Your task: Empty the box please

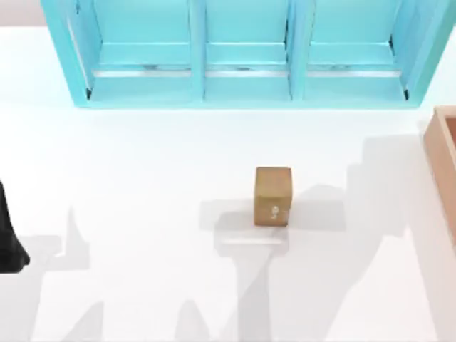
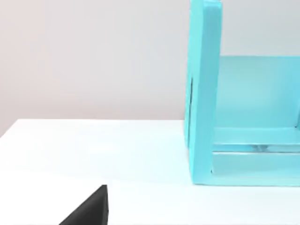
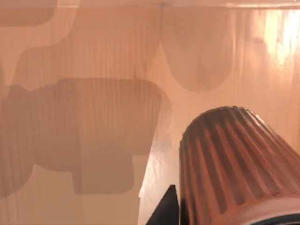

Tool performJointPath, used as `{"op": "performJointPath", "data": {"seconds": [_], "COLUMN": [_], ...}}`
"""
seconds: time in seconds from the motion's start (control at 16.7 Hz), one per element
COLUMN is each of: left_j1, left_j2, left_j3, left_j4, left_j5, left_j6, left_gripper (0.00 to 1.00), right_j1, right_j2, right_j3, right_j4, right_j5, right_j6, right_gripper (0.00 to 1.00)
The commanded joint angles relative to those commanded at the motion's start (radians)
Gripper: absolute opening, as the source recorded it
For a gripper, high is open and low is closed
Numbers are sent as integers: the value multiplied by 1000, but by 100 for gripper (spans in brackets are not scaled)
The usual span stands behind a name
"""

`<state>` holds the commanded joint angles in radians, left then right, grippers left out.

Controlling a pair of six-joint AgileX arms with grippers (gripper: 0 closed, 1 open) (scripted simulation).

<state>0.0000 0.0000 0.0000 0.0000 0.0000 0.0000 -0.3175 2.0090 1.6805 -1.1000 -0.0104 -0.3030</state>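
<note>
The box point(image 1: 445, 160) is a tan, wood-like open container cut off by the table's right edge in the top view. The right wrist view looks down at its wood-grain floor point(image 3: 93, 117), where a ribbed, reddish-brown tapered object point(image 3: 239, 164) sits. A black part of my right gripper point(image 3: 164, 211) shows right beside that object, above the box floor. My left arm point(image 1: 8, 239) is parked at the table's left edge, and a black tip of its gripper point(image 2: 89, 208) hangs over the white table.
A small brown cube point(image 1: 273, 195) with a pale mark stands on the white table near the middle. A turquoise shelf unit point(image 1: 242, 57) with three bays runs along the back, and its side wall point(image 2: 204, 93) appears in the left wrist view.
</note>
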Motion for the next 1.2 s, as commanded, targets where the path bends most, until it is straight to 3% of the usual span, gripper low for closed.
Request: {"op": "performJointPath", "data": {"seconds": [0.54,0.96,1.2], "left_j1": [0,0,0], "left_j2": [0,0,0], "left_j3": [0,0,0], "left_j4": [0,0,0], "left_j5": [0,0,0], "left_j6": [0,0,0], "left_gripper": [100,100,100], "right_j1": [-56,-46,99], "right_j2": [-17,-14,-30], "right_j3": [255,254,198], "right_j4": [-396,-411,-370], "right_j5": [10,11,13], "right_j6": [-52,-46,99], "right_gripper": [0,0,0]}}
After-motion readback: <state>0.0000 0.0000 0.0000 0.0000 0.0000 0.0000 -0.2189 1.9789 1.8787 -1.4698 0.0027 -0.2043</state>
